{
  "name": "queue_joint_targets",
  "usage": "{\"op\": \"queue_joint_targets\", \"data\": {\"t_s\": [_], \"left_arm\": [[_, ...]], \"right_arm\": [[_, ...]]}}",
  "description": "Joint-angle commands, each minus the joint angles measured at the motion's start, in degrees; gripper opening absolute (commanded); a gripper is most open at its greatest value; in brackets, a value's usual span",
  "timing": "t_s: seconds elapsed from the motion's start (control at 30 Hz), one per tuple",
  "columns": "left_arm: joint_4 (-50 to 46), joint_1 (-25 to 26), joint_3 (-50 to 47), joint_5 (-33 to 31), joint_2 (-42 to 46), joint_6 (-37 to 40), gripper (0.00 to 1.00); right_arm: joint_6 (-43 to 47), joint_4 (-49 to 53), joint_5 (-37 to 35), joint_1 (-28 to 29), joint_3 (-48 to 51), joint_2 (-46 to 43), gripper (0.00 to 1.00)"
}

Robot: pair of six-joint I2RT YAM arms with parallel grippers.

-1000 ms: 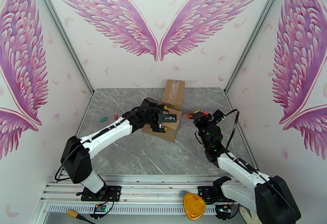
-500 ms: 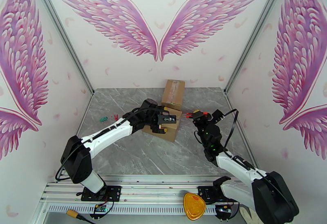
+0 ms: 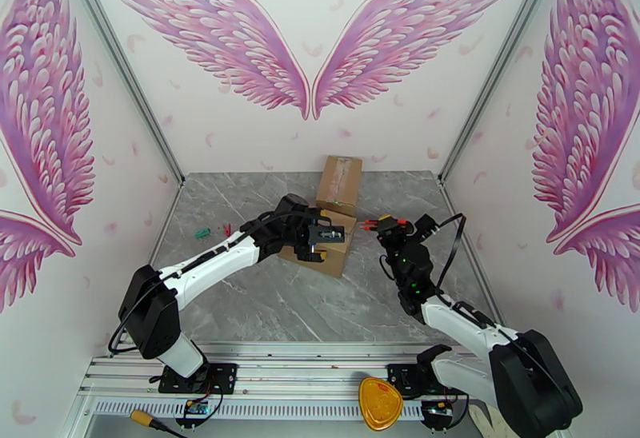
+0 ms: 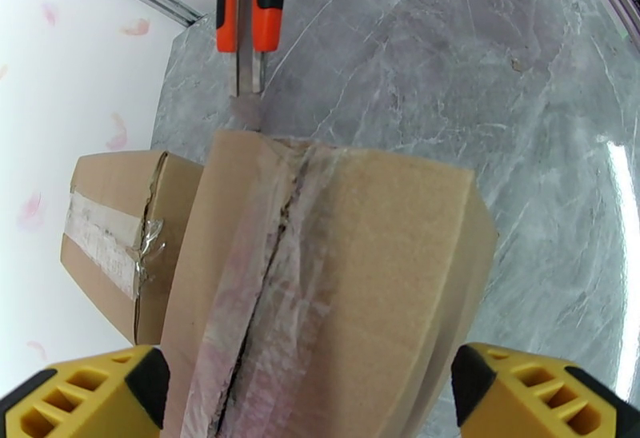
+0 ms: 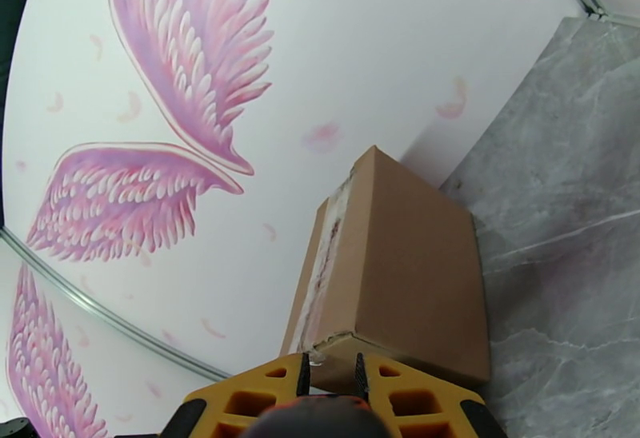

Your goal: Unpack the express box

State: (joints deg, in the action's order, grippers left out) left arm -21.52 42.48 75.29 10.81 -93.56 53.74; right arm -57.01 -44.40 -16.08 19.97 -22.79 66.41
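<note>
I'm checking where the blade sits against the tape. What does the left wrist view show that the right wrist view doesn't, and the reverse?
Left wrist, not right: the near box, slit along its taped seam, the cutter blade pointing at its far edge, and the left claw straddling it. Right wrist, not left: the pink wing mural and the right claw shut on the cutter handle. Both: a taped box by the wall and the grey table.

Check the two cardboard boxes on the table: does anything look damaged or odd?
The near box has its taped seam slit open lengthwise, leaving a ragged dark gap, with the utility knife just beyond its end. The far box's tape is wrinkled at one edge.
</note>
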Motion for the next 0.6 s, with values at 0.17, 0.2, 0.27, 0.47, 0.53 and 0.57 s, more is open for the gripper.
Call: {"op": "queue_joint_targets", "data": {"t_s": [0.17, 0.2, 0.27, 0.47, 0.53, 0.57], "left_arm": [[1.5, 0.1, -0.9, -1.1, 0.0, -0.6, 0.99], [1.7, 0.0, -0.9, -1.1, 0.0, -0.5, 0.99], [2.3, 0.0, -0.9, -1.2, -0.3, -0.6, 0.99], [5.4, -0.4, -3.0, -0.6, -1.1, -1.9, 0.99], [6.6, -0.5, -3.1, -0.6, -1.4, -2.2, 0.99], [7.2, -0.5, -3.3, -0.6, -1.6, -2.4, 0.99]], "right_arm": [[-1.6, -3.7, 0.8, -0.1, -0.1, 1.5, 0.00], [-1.9, -3.9, 0.8, -0.2, 0.0, 1.5, 0.00], [-3.1, -3.9, 1.0, -0.1, 0.2, 1.5, 0.00], [-6.9, -3.4, 4.7, -0.1, 1.5, 1.0, 0.00], [-7.9, -2.4, 6.0, -0.3, 1.7, 0.6, 0.00], [-8.2, -2.1, 6.8, -0.2, 1.8, 0.3, 0.00]]}}
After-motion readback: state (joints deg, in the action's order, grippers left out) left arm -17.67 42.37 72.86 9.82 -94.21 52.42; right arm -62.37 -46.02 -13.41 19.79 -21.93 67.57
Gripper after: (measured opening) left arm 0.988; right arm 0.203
